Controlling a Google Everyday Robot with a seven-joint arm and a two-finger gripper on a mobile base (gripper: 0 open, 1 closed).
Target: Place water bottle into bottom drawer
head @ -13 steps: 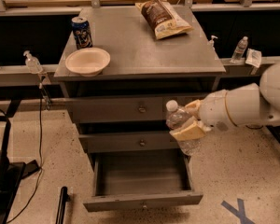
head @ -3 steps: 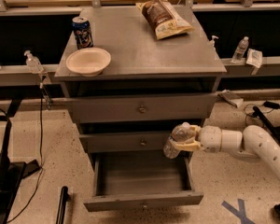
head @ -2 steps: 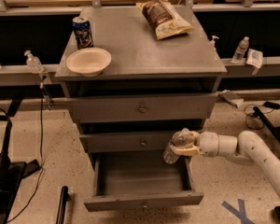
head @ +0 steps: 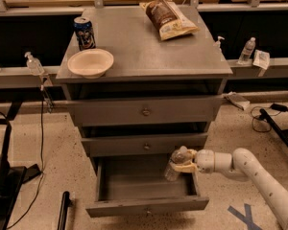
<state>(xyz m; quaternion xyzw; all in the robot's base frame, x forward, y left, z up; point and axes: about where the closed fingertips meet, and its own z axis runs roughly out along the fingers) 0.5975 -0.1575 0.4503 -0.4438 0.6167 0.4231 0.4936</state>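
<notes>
The bottom drawer (head: 149, 206) is pulled out, a deep grey box with a small knob on its flat front. My gripper (head: 183, 162) reaches in from the right on a white arm and is shut on the water bottle (head: 175, 164), a clear crinkled plastic bottle. It holds the bottle nearly upright over the drawer's right side, in front of the middle drawer (head: 146, 145). The bottle's lower end hangs just inside the open box.
On the cabinet top (head: 144, 47) stand a blue can (head: 84, 33), a pale bowl (head: 90, 63) and a chip bag (head: 168, 17). Pump bottles (head: 34, 64) and a small bottle (head: 246, 50) sit on side ledges. Cables lie on the floor to the right.
My arm has stretched out and lowered. The gripper with the bottle has moved down and slightly left, from in front of the middle drawer to over the open bottom drawer.
</notes>
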